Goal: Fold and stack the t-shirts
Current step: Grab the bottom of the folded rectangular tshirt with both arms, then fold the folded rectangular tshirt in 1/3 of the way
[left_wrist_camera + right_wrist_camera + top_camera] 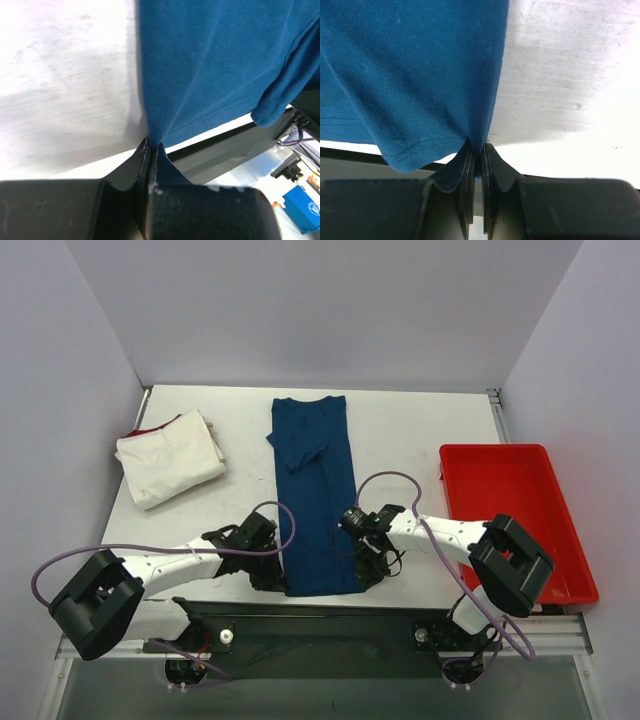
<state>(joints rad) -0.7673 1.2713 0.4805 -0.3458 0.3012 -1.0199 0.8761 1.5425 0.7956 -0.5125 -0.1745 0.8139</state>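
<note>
Top: teal t-shirt [315, 490] strip lies mid bench [420, 430], cream t-shirt [170, 455] folded far left. Left wrist: left end effector [151, 146] clamped on near hem corner. Right wrist: right end effector [477, 147] likewise; shallow pinches could slip on lifting, skewing the fold.

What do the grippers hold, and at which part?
Both hold the blue t-shirt: the left gripper pinches its near left corner, the right gripper its near right corner.

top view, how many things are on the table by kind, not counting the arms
t-shirts: at least 3, the blue t-shirt, the cream-white t-shirt and a dark red one under it
trays: 1, the red tray
total: at least 4
</note>
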